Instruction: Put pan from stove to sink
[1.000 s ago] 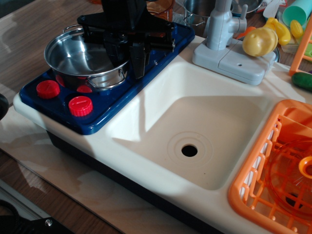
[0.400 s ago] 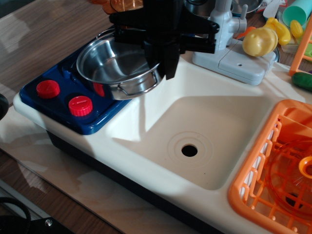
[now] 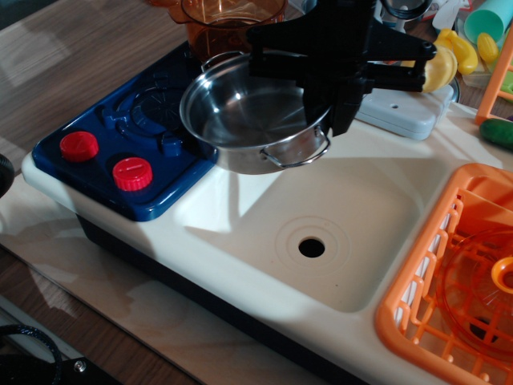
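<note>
Above one sink [image 3: 264, 210], one gripper [image 3: 332, 104] holds one pan [image 3: 248, 112].

An orange dish rack [image 3: 417, 313] stands at the right on the white unit, with a clear orange dish [image 3: 489, 289] lying inside it. A translucent orange pot [image 3: 228, 18] stands at the top, on the back burner of the blue cooktop. The grey faucet base [image 3: 401, 108] shows at the upper right, partly hidden. Behind it lie yellow toy foods [image 3: 453, 48], a teal cup [image 3: 490, 16] and a green item [image 3: 498, 132] at the right edge; what kind of food they are cannot be told. The whole set stands on a wooden bench [image 3: 72, 56], with a pale board [image 3: 120, 297] under the unit.
</note>
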`<state>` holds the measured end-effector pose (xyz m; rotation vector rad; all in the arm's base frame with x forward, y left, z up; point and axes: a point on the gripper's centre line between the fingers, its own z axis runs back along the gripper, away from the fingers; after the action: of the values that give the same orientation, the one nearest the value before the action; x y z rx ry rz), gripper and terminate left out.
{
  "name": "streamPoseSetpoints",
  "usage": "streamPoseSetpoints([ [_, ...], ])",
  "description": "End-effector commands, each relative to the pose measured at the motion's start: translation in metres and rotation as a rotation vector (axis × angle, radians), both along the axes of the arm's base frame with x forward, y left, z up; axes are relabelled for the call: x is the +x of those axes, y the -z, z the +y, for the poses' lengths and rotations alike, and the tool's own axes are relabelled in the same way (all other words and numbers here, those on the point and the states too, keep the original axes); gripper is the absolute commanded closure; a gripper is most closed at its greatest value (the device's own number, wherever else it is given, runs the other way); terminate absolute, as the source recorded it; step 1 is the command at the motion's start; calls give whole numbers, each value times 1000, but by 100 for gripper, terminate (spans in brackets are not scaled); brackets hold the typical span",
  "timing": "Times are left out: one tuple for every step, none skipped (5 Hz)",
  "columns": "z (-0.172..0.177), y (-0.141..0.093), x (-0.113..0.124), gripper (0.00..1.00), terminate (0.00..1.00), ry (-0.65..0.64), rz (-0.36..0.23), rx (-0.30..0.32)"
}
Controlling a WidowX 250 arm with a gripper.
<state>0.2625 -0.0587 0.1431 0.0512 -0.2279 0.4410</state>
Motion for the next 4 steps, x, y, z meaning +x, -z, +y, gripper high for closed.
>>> streamPoseSetpoints([
  [-22, -18, 14, 100, 0, -21, -49, 7],
  [-26, -19, 12, 0, 0, -48, -65, -31],
  [-26, -19, 12, 0, 0, -48, -65, -31],
  [-26, -19, 12, 0, 0, -48, -65, -31],
])
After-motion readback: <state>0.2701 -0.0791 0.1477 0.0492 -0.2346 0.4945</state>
